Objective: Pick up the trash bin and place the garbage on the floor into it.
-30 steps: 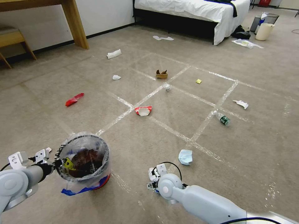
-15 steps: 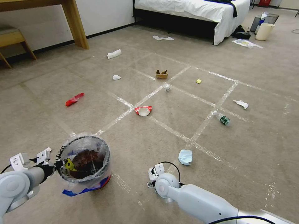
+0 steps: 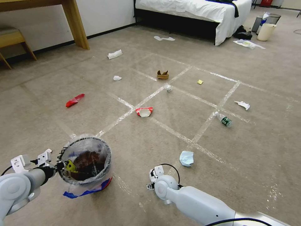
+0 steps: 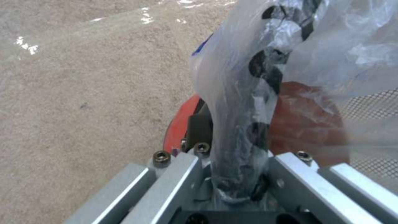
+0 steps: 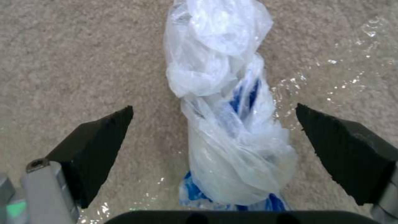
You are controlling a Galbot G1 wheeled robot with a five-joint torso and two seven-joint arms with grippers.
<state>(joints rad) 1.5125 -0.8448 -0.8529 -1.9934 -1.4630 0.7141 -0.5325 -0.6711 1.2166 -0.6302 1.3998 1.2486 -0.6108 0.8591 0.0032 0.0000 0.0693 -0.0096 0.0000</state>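
Bin held low, bag waiting

On the beige taped carpet floor (image 3: 194,103), our left gripper (image 4: 238,174) pinches the black mesh, bag-lined trash bin (image 3: 85,163) by its rim; our right gripper (image 5: 215,137), spread, straddles a crumpled clear-and-blue plastic bag (image 5: 226,124) that may slip free.

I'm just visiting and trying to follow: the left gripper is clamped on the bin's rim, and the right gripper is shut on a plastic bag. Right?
Not quite. The right gripper is open: in the right wrist view its fingers stand apart either side of the plastic bag. The left gripper does clamp the trash bin rim.
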